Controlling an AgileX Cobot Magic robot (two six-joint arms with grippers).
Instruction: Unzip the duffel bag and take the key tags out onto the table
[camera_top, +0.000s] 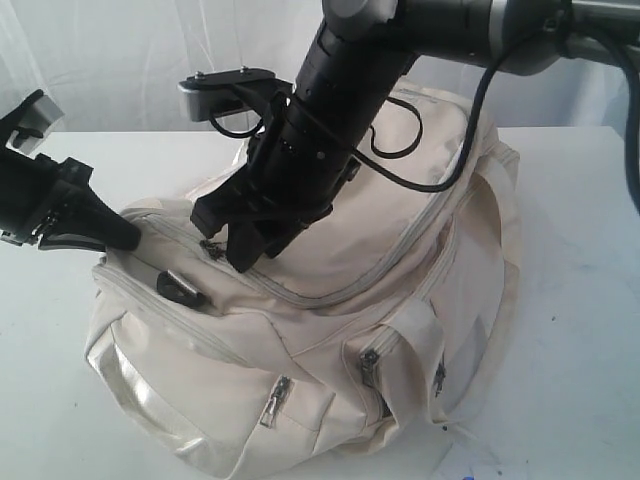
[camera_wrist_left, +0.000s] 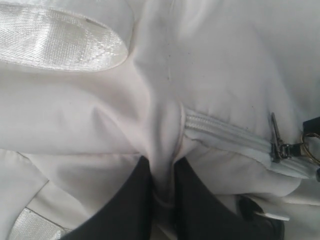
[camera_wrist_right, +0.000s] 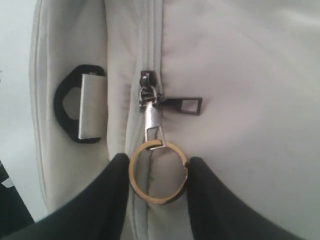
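Observation:
The cream-white duffel bag (camera_top: 400, 250) lies on the white table (camera_top: 580, 300), its top zipper (camera_wrist_right: 150, 40) closed. My left gripper (camera_top: 125, 235) is at the bag's left end, shut on a pinched fold of fabric (camera_wrist_left: 162, 145) beside the zipper's end (camera_wrist_left: 225, 135). From above, my right gripper (camera_top: 240, 255) comes down on the top zipper. Its fingers close on both sides of a brass ring (camera_wrist_right: 134, 175) hooked to the slider's pull (camera_wrist_right: 152, 122). The key tags are hidden.
A black D-ring buckle (camera_top: 180, 288) sits on the bag near the right gripper. Two side-pocket zipper pulls (camera_top: 275, 400) (camera_top: 368, 368) and a satin handle (camera_top: 140, 390) face the front. The right arm's black cable (camera_top: 450, 170) loops over the bag.

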